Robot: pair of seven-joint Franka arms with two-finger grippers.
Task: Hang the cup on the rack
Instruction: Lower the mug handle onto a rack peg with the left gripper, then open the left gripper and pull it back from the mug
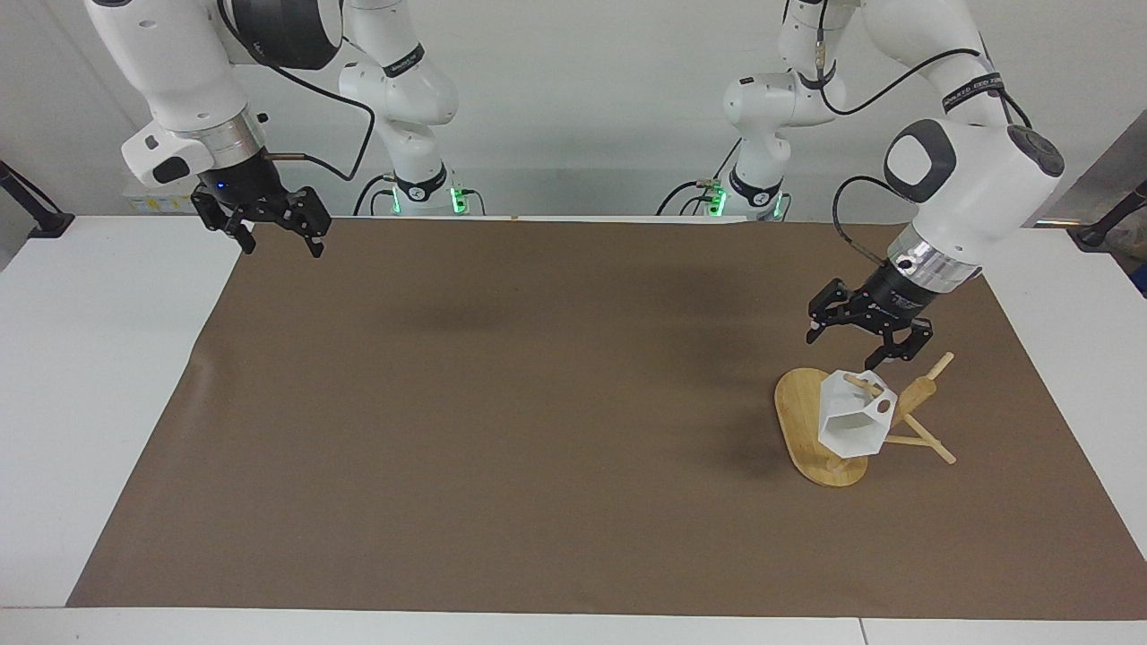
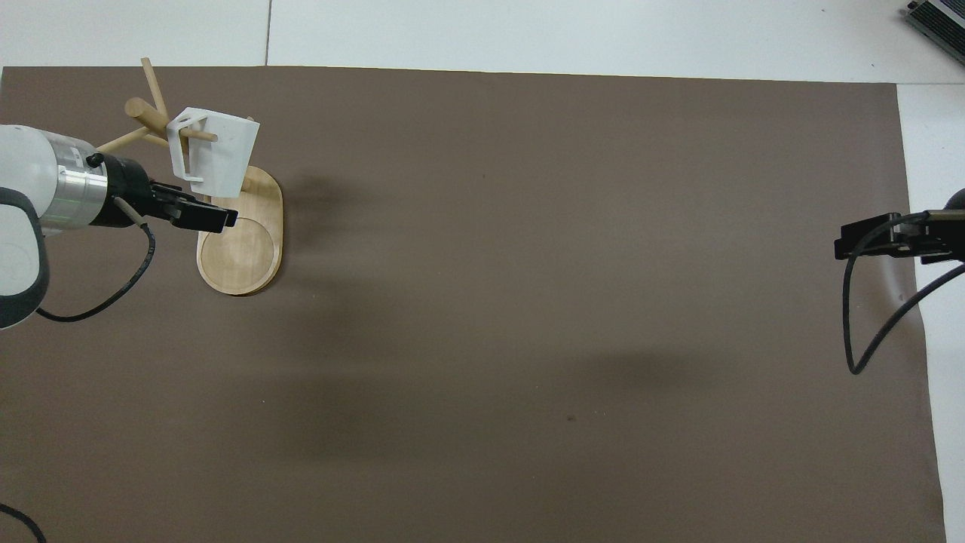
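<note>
Hanging by its handle from a peg, the cup (image 1: 851, 419) sits on the rack (image 1: 820, 430) at my left arm's end of the table, tilted, its mouth turned outward and down toward the oval base. The peg passes through the hole in the handle; the body leans beside the post.

My left gripper (image 1: 862, 333) hovers just above the cup, fingers spread, holding nothing and not touching it. My right gripper (image 1: 267, 224) waits over the mat's edge at the other end, close to the robots, fingers spread too and empty.

I judge the cup light, rigid and hollow, with matte faces that should give decent friction. The flat facets suit two fingers better than a round wall would, so if I needed it again I would pinch across two parallel faces near the rim, or across the blocky handle. It looks brittle at the thin edges, so a gentle squeeze. It hangs on one thin peg, and a nudge could swing it or slip it off.
</note>
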